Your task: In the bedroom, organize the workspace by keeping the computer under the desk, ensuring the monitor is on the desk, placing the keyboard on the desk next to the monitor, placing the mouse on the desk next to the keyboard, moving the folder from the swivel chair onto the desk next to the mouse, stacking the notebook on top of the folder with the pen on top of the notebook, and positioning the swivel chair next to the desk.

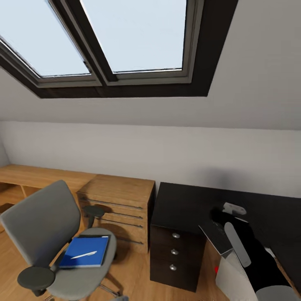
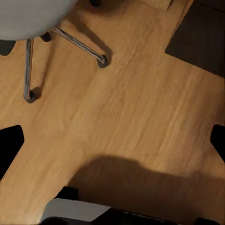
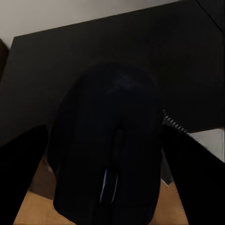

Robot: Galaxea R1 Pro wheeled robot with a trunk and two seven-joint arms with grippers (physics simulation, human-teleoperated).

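Right end effector: clenched on the mouse, held above the surface.
Step advice: lower gently onto bare black top, leaving keyboard space; then release.
Left end effector: spread wide over wooden floor.
Room: swivel chair at 8 o'clock, carrying folder and pen; skylight at 12.

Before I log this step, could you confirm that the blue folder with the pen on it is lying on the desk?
Not quite: the folder, with the pen on it, lies on the chair seat, not on the desk. The head view shows this.
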